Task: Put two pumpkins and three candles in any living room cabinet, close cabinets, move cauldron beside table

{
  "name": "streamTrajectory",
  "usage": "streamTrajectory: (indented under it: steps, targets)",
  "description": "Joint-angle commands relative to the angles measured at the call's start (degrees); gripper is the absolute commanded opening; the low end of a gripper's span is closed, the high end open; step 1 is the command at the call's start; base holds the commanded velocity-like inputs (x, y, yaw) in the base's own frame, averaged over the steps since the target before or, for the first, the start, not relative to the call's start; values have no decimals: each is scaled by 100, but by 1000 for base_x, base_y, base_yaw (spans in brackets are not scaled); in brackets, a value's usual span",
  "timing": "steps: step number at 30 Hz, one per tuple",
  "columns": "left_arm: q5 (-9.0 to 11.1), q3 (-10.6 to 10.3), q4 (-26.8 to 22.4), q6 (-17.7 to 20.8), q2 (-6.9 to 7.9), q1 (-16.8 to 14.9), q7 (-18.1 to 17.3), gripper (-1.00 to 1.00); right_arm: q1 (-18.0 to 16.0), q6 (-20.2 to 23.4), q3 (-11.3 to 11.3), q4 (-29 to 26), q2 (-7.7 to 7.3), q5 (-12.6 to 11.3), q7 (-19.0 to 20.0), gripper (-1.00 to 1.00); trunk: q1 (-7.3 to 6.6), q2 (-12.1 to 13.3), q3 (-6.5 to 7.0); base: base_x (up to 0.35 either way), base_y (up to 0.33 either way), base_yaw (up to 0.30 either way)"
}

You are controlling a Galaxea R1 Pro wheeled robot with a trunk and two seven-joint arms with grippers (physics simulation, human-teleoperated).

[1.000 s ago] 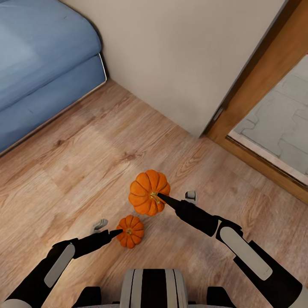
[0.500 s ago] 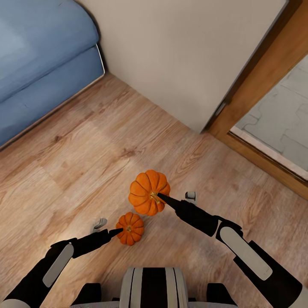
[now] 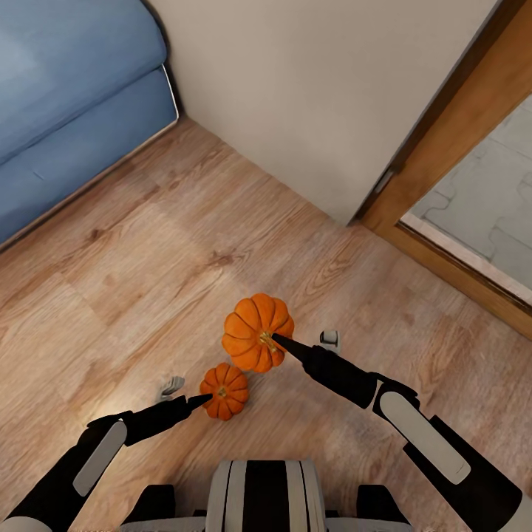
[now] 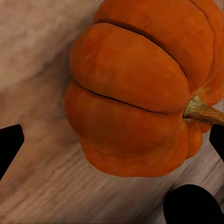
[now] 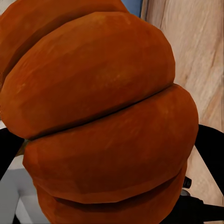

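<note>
Wood floor [image 3: 133,281] across the whole scene; blue sofa [image 3: 66,96] far left; beige wall [image 3: 310,96] far centre; wooden door frame [image 3: 458,140] far right with grey tiles [image 3: 488,199] beyond. Two arms reaching in from the near edge. Big pumpkin [image 3: 257,332] centre, held above the floor at its stem by the right gripper [image 3: 275,340], clamped on it, ribs close up in the right wrist view [image 5: 102,126]. Small pumpkin [image 3: 224,391] nearer and slightly left of the big one, the left gripper at its stem, open and not gripping it; stem and dark fingertips [image 4: 9,144] seen in the left wrist view [image 4: 135,102]
</note>
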Motion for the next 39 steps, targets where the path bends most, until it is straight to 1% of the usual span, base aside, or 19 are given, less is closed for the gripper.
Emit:
streamTrajectory:
  steps: [1,2,5,8,10,14,19,25,39]
  targets:
    - [40,-8,-4,29,4,-2,6,100,-4,29,6,-1,-4,-76,3,-100,1,-3,-25,0,0,0]
    - [40,-8,-4,29,4,-2,6,100,-4,29,6,-1,-4,-76,2,-100,4,-4,-48,0,0,0]
    - [40,-8,-6,29,4,-2,7,100,-4,29,6,-1,-4,-76,4,-100,4,-4,-48,0,0,0]
    - [40,-8,-8,29,4,-2,10,100,-4,29,7,-1,-4,-76,4,-100,12,-8,-114,0,0,0]
    - [40,-8,-8,29,4,-2,11,100,-4,29,8,-1,-4,-76,5,-100,12,-8,-114,0,0,0]
    - [40,-8,-9,29,4,-2,12,100,-4,29,7,-1,-4,-76,4,-100,22,-13,-203,0,0,0]
    - [38,-10,-7,29,-3,-2,14,100,-4,29,6,-1,-4,-76,-3,-100,22,-13,-203,10,0,0]
    - [31,-11,-1,30,-4,-2,11,100,-4,29,7,-1,-4,-76,12,-100,22,-13,-203,124,-12,0]
    - [31,-13,-3,29,-5,-2,6,100,-4,29,6,-1,-4,-76,21,-100,22,-13,-203,5,-23,0]
